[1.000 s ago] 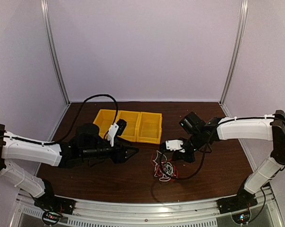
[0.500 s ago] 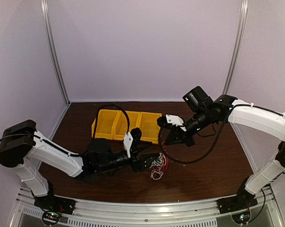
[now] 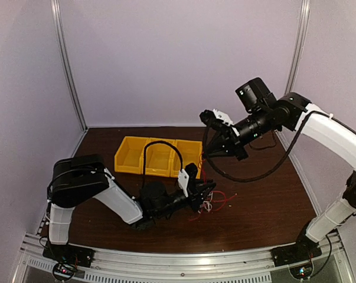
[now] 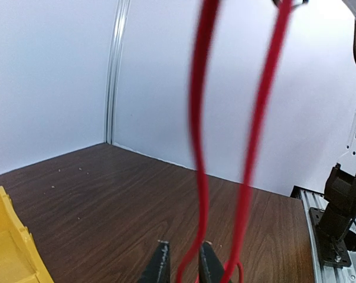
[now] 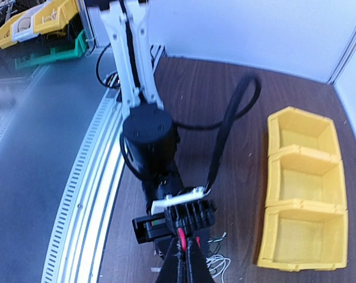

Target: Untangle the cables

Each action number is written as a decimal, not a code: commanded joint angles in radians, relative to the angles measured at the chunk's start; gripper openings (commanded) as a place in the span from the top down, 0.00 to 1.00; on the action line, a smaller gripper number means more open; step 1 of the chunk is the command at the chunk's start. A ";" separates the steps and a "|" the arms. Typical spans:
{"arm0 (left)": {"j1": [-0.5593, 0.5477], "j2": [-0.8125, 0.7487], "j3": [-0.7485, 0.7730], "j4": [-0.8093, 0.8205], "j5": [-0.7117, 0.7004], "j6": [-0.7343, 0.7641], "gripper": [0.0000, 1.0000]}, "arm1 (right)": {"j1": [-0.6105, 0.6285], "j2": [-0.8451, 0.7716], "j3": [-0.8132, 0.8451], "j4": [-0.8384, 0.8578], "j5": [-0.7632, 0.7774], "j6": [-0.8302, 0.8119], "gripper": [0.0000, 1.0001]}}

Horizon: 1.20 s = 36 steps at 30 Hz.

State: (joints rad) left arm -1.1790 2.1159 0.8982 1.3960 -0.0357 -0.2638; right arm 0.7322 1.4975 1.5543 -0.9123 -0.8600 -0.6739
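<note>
The cables lie in a small tangle (image 3: 211,204) on the brown table in front of the yellow bin (image 3: 157,158). The red cable (image 3: 203,172) rises from it in two slack strands (image 4: 198,147). High over the tangle, my right gripper (image 3: 208,154) slants down to the left, shut on the top of that red cable (image 5: 181,237). My left gripper (image 3: 207,190) lies low at the tangle. Its jaws (image 4: 183,244) stand narrow with one red strand loose between them. White cable loops (image 5: 218,263) lie on the table beside it. The dark cable is hard to make out.
The yellow bin (image 5: 296,203) has three compartments and stands just behind the tangle. The left arm's thick black cable (image 3: 163,144) arches over the bin's front. Metal rails (image 3: 166,259) run along the near table edge, and walls close in the back and sides.
My left gripper slid right to the tangle and narrowed its jaws around a red strand. My right gripper climbed up and back, drawing the red cable out of the tangle.
</note>
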 commanded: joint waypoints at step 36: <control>0.035 0.031 -0.125 -0.112 -0.022 -0.058 0.95 | -0.347 -0.103 0.687 0.106 -0.328 0.222 1.00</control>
State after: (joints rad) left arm -1.1507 2.1872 0.8192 1.2411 -0.0708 -0.3424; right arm 0.3927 1.3884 2.2700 -0.8307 -1.2015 -0.4694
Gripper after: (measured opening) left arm 0.143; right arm 0.005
